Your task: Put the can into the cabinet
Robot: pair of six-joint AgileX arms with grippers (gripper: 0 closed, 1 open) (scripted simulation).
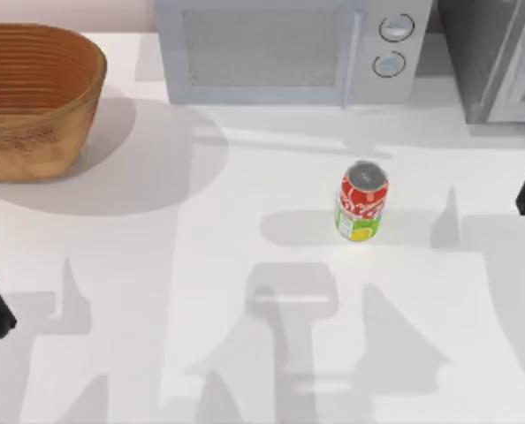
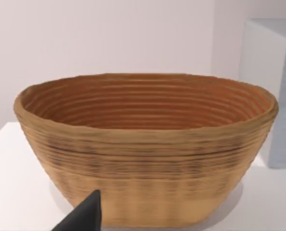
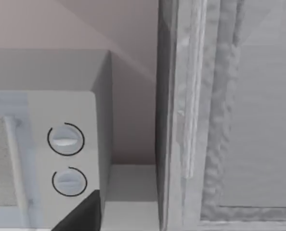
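here, going left to right with the microwave as my landmark: my left arm sits parked at the worktop's left edge, well to the left of the microwave and nearer me than the woven basket, which stands to the microwave's left. my left hand shows as one dark tip in front of the basket; i cannot tell how wide it is. the can stands upright on the worktop in front of the microwave's two knobs, untouched. the cabinet stands just right of the microwave, door panel closed. my right arm waits at the right edge, before the cabinet; my right hand shows one dark tip, width i cannot tell.
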